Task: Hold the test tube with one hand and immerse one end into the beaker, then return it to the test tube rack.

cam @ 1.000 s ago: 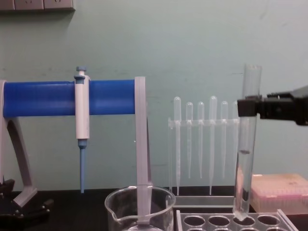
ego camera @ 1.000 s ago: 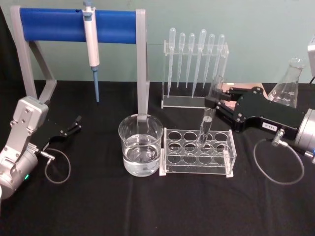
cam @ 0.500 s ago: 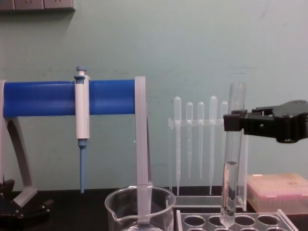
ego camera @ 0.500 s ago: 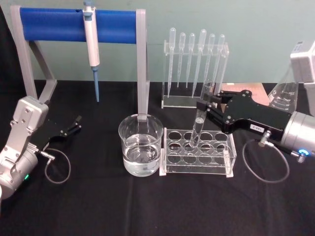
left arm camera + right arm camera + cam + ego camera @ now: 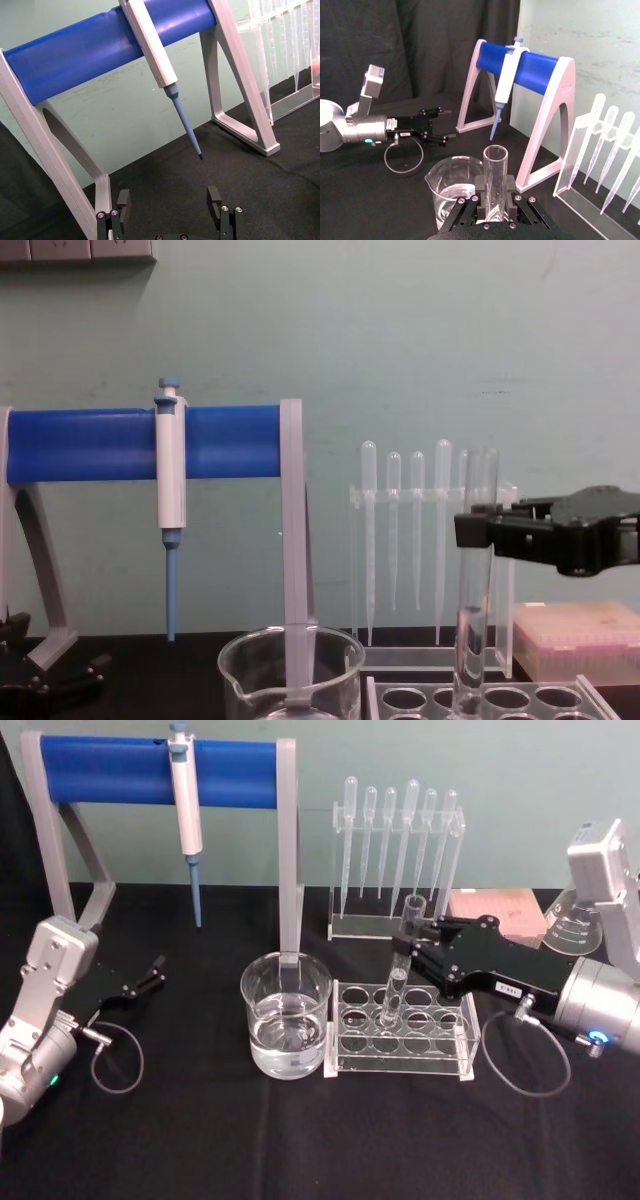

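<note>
The test tube (image 5: 392, 990) is a long clear glass tube held tilted, rim away from me. My right gripper (image 5: 410, 946) is shut on its upper part. Its round lower end reaches down into a hole of the clear rack (image 5: 452, 1055), just right of the beaker (image 5: 285, 1020). The beaker holds clear liquid. In the chest view the tube (image 5: 472, 630) hangs below the black gripper (image 5: 470, 531), right of the beaker (image 5: 290, 675). The right wrist view shows the tube's rim (image 5: 495, 157) between the fingers. My left gripper (image 5: 153, 976) rests open at the left, over the cloth (image 5: 169, 200).
A blue-barred stand (image 5: 160, 770) carrying a white-and-blue pipettor (image 5: 185, 810) rises behind the beaker. A stand of plastic pipettes (image 5: 395, 850) is at the back centre. A conical flask (image 5: 570, 920) and a pink box (image 5: 500, 910) sit at the right rear.
My right gripper has carried the test tube left and down, from the rack's right side toward its left. The tube's lower end now sits lower, in a rack hole. The left arm stayed still.
</note>
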